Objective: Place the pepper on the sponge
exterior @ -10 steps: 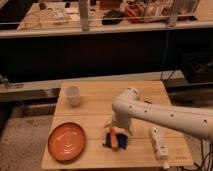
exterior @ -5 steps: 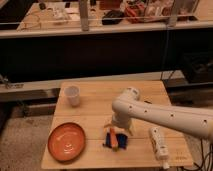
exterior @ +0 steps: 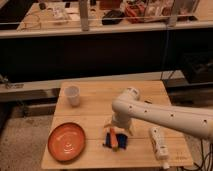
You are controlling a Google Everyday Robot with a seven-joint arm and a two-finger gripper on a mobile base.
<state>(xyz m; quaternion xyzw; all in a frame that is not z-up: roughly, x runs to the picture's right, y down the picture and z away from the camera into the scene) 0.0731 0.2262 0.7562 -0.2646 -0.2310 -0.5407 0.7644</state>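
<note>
The dark-blue sponge lies on the wooden table near its front edge, right of centre. The slim orange-red pepper rests on top of the sponge, lengthwise across it. My gripper hangs at the end of the white arm, directly above the pepper and sponge and a short way clear of them. The arm reaches in from the right and leaves the far edge of the sponge in view.
A large round orange plate sits at the front left. A white cup stands at the back left. A white bottle-like object lies at the front right. A light wooden counter with clutter runs behind the table.
</note>
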